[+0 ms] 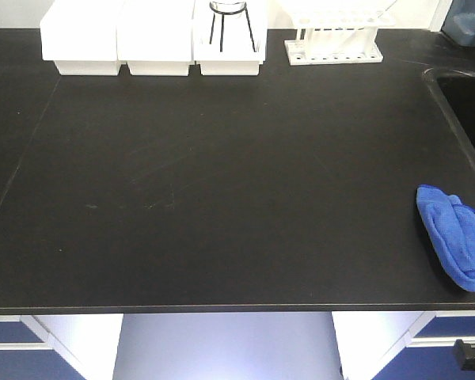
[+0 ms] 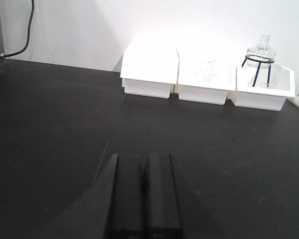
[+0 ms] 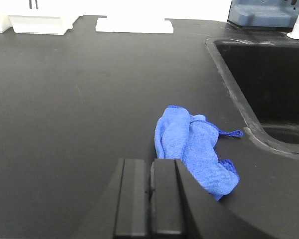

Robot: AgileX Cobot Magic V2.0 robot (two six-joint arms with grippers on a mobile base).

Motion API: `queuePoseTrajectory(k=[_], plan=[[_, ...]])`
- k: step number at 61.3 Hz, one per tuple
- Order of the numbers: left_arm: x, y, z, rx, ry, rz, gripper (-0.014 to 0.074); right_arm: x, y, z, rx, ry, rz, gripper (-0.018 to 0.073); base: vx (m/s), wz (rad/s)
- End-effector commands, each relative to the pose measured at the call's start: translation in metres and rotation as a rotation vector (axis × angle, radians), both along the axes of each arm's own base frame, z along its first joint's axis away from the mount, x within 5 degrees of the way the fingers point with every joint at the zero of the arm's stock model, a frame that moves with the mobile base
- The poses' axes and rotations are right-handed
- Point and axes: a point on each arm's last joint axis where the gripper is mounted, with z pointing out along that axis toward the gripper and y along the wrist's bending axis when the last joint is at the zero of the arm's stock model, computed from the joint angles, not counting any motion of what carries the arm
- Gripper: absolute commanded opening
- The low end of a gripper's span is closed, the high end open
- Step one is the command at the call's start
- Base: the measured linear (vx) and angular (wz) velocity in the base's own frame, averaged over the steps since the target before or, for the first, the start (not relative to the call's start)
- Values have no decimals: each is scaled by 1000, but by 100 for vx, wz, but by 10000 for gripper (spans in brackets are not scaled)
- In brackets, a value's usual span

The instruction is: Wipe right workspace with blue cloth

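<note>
The blue cloth (image 1: 451, 237) lies crumpled on a black benchtop (image 1: 222, 182) near its front right corner, just in front of the sink. In the right wrist view the blue cloth (image 3: 194, 149) lies just ahead and to the right of my right gripper (image 3: 149, 162). That gripper is shut, with nothing between its fingers, and sits low over the bench beside the cloth. My left gripper (image 2: 143, 157) is also shut and empty, over bare black bench far from the cloth. The right workspace is in view.
Three white bins (image 1: 150, 39) line the back edge, one holding a glass flask on a tripod (image 2: 259, 55). A white tube rack (image 1: 332, 36) stands right of them. A sink (image 3: 269, 79) is sunk into the bench at the right. A black cable (image 2: 20, 45) hangs far left.
</note>
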Motion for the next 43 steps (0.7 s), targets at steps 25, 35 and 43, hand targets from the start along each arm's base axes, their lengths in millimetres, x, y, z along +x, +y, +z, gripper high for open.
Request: queuePoseTrajectory(k=[25, 35, 43], plan=[[0, -1, -2, -4, -68, -10, -6, 2, 0, 0, -9, -54, -5, -8, 0, 0], [0, -1, -2, -4, -68, -10, -6, 2, 0, 0, -9, -54, -5, -8, 0, 0], [0, -1, -2, -4, -68, -10, -6, 2, 0, 0, -9, -54, -5, -8, 0, 0]])
